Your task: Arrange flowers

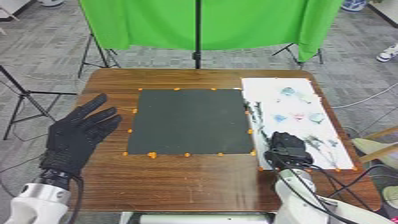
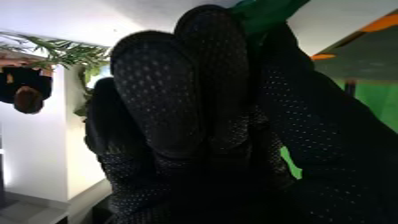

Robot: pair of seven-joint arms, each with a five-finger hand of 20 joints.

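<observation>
Pale blue and pink flowers (image 1: 298,118) lie on the white sheet (image 1: 261,89). My left hand (image 1: 73,137) is open — my right hand (image 1: 289,150) is closed.

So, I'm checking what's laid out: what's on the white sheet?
Blue flowers, a pinkish one and thin stems lie on the white sheet. The right hand is over its near part; what lies beneath it is hidden.

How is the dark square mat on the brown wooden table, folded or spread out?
Spread out: the dark square mat lies flat, all four corners showing.
</observation>
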